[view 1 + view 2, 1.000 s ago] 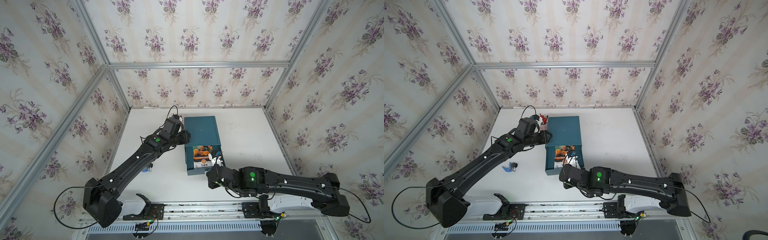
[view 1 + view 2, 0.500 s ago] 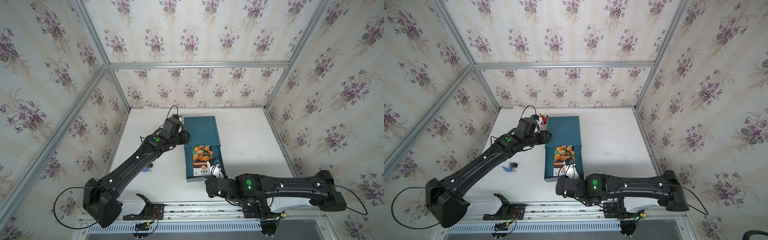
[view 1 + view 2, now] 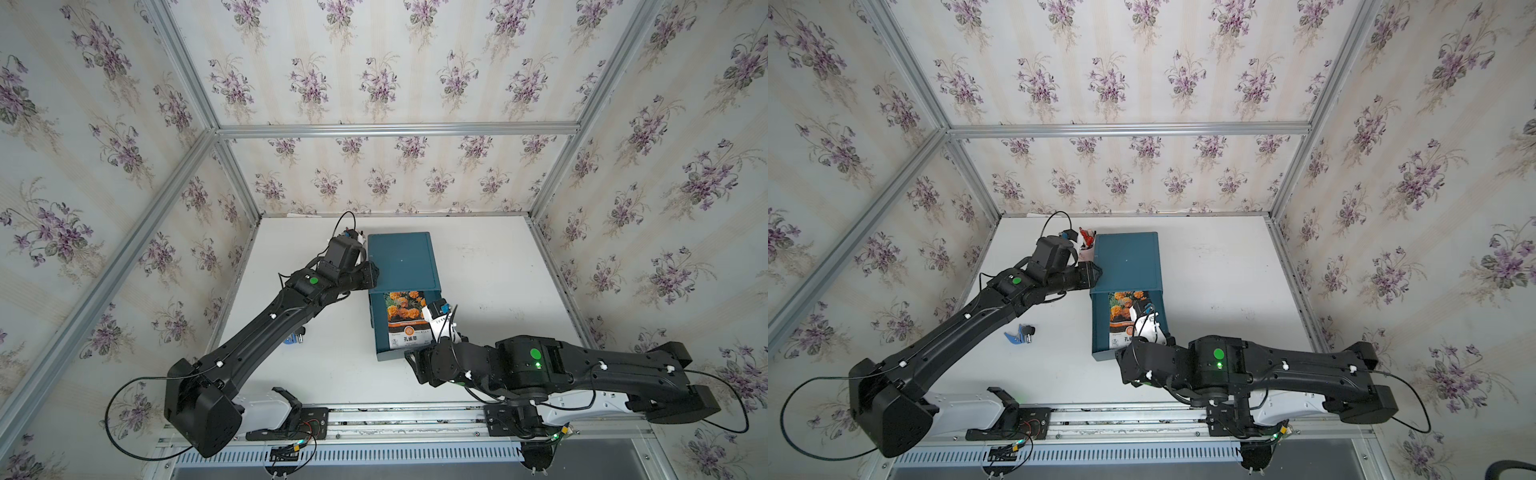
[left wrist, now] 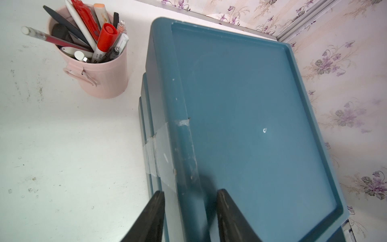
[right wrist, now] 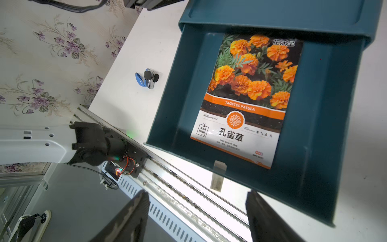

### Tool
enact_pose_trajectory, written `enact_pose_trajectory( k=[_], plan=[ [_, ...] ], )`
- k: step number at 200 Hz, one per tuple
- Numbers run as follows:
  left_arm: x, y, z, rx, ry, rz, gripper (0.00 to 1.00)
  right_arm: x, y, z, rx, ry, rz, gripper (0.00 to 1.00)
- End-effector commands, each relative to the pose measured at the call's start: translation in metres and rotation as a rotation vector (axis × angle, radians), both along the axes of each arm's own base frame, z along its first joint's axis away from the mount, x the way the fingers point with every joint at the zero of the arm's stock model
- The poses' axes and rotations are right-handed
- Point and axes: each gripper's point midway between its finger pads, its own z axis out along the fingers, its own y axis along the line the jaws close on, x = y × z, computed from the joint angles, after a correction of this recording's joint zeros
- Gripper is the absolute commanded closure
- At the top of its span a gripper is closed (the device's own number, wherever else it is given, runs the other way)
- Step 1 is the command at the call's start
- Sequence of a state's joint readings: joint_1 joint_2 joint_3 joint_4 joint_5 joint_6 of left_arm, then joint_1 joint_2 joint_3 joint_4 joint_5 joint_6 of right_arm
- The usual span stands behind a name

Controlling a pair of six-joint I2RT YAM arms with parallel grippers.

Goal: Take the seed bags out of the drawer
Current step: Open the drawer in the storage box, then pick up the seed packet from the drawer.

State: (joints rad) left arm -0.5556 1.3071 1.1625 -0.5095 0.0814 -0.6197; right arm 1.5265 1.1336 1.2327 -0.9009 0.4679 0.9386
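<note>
Drawer (image 5: 326,125) open, orange bag (image 5: 247,94) inside, none out yet; right gripper (image 5: 196,193) gapes empty at its 6 o'clock, left gripper (image 4: 190,192) clamps the cabinet (image 4: 251,125).

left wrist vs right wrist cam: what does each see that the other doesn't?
Left wrist only: pink pen cup, and the left gripper clamped on the teal cabinet rim.
Right wrist only: the open drawer with the orange-bloom seed bag lying flat inside, blue-and-black keys, and the right gripper open and empty.
Both: teal cabinet, white table, floral wallpaper.
</note>
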Motion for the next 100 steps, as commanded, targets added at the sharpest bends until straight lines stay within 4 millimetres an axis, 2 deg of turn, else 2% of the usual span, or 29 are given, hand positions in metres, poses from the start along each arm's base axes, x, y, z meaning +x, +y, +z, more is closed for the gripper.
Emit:
enact_pose_trajectory(
  k=[1, 15, 30, 48, 76, 96, 100],
  plan=[
    [-0.018, 0.016, -0.024, 0.099, 0.102, -0.002, 0.55, 0.009, -0.002, 0.017, 0.005, -0.06, -0.025, 0.24],
    [-0.019, 0.015, -0.023, 0.096, 0.099, -0.005, 0.53, 0.019, 0.001, 0.026, -0.001, -0.075, -0.052, 0.24],
    [-0.019, 0.015, -0.021, 0.092, 0.098, -0.01, 0.51, 0.036, 0.006, 0.023, -0.042, -0.046, -0.074, 0.23],
    [-0.019, 0.013, -0.015, 0.093, 0.094, -0.025, 0.49, 0.062, 0.003, 0.009, -0.104, 0.002, -0.125, 0.26],
    [-0.019, 0.009, -0.002, 0.075, 0.08, -0.046, 0.46, 0.09, -0.002, -0.01, -0.106, 0.075, -0.169, 0.27],
    [-0.021, 0.007, 0.003, 0.059, 0.075, -0.053, 0.46, 0.101, -0.002, -0.026, -0.128, 0.091, -0.18, 0.27],
    [-0.022, 0.007, 0.003, 0.056, 0.078, -0.055, 0.42, 0.103, -0.001, -0.028, -0.132, 0.092, -0.181, 0.27]
  ],
)
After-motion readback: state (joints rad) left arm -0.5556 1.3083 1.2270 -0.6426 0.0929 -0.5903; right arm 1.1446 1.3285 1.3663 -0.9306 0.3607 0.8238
